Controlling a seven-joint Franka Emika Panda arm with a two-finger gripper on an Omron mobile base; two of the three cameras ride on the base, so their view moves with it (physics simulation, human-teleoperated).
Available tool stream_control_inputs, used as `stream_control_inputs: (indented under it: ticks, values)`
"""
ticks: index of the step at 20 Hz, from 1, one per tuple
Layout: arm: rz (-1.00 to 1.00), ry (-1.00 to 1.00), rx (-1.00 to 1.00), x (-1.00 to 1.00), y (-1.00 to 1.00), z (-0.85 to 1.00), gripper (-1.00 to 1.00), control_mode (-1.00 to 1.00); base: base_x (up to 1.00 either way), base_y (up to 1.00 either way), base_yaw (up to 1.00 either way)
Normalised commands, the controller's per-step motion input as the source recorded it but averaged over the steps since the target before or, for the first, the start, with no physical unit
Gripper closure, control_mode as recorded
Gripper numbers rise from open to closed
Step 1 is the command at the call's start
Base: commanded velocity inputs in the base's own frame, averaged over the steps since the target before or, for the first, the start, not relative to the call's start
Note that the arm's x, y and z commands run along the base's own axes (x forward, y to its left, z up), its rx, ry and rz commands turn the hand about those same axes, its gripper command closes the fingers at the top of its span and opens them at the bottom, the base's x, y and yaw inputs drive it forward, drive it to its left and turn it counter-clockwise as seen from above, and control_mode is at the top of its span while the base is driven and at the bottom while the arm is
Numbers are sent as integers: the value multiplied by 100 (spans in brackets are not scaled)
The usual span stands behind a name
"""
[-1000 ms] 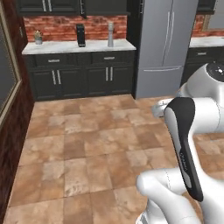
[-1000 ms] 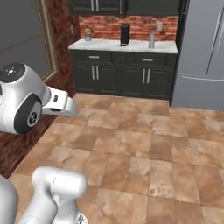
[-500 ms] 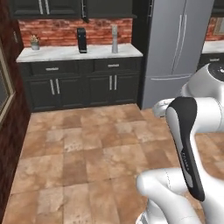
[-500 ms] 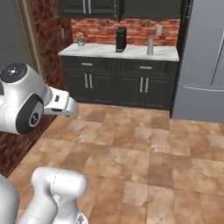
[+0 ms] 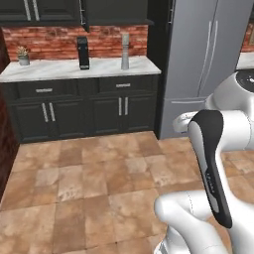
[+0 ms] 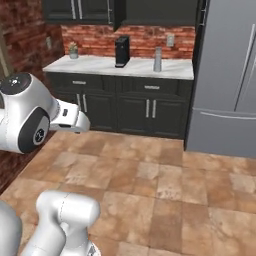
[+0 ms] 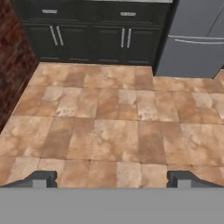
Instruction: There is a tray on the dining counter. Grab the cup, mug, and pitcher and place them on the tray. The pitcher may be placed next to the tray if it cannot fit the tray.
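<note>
A kitchen floor of large mottled tan and brown stone tiles spreads from the near edge to the far wall. Along that far wall runs a row of dark lower cabinets with slim silver handles, topped by a white marble surface. Behind it is a red brick backsplash, and dark upper cabinets hang above. On the marble stand a small potted plant at the far left and a black coffee machine near the middle. To the right of the cabinets rises a tall grey steel refrigerator. A dark red brick wall closes the left side.
</note>
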Motion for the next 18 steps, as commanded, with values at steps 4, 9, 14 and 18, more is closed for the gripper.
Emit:
stream_control_inputs:
  ticks: [4,9,14,18]
  values:
    - [0,0,0,0,0,0,-100,100,94,-39,0]
    - [0,0,0,0,0,0,-100,100,89,-10,-2]
    - [0,0,0,0,0,0,-100,100,99,-15,-1]
    - [0,0,0,0,0,0,-100,100,99,-24,0]
